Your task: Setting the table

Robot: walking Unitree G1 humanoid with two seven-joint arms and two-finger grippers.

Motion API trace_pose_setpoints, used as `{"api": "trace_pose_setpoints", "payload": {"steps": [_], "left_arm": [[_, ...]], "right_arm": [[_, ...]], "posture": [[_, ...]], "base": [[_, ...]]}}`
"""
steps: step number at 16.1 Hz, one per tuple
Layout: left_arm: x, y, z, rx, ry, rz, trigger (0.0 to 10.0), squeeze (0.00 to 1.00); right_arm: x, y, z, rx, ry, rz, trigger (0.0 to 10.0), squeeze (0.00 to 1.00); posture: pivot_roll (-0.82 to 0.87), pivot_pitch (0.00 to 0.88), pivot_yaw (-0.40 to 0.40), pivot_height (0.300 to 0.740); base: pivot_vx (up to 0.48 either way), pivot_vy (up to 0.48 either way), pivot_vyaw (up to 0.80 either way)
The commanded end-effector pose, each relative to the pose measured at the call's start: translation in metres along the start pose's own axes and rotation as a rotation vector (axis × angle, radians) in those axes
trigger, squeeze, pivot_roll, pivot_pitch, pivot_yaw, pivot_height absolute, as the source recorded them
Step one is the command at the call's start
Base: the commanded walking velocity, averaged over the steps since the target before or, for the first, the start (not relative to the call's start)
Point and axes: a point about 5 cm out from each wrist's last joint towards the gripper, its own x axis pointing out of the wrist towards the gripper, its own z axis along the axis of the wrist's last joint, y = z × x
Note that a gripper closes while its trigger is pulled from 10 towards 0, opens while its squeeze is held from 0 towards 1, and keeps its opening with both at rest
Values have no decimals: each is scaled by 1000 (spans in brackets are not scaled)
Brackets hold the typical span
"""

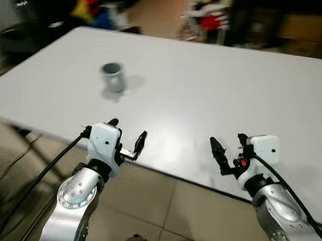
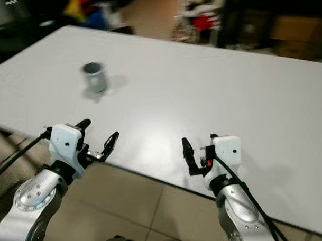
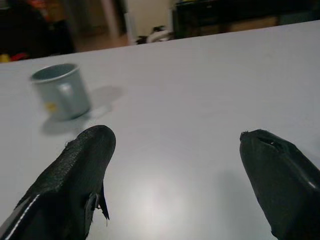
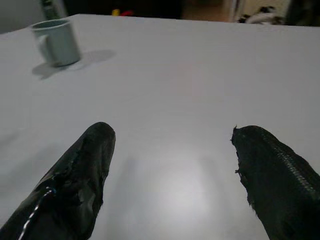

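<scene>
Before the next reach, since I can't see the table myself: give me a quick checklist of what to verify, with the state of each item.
1. Mug upright on the white table: ok, it stands with its opening up.
2. Left gripper open and holding nothing: ok, fingers spread wide in the left wrist view.
3. Right gripper open and holding nothing: ok, fingers spread in the right wrist view.
4. Either gripper touching the mug: not ok, both sit at the near table edge, well short of it.
5. Path from left gripper to mug free of objects: ok, bare tabletop between them.
6. Mug contents: cannot tell, blurred.
</scene>
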Motion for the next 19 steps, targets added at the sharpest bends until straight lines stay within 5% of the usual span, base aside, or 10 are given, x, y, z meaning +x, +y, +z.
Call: {"api": "trace_pose_setpoints", "payload": {"steps": [1, 10, 19], "left_arm": [[0, 3, 4, 19, -12, 10, 10000, 118], [4, 7, 7, 11, -29, 37, 10000, 0], [5, 3, 4, 35, -20, 21, 10000, 0]], "right_arm": [[0, 2, 2, 15, -14, 10, 10000, 0], [-4, 4, 2, 29, -37, 15, 10000, 0], [-2, 3, 3, 27, -47, 29, 10000, 0]], "posture": [[41, 47, 40, 740], [27, 50, 65, 740], [29, 48, 56, 740]], "base": [[0, 0, 800], [0, 0, 800], [0, 0, 800]]}}
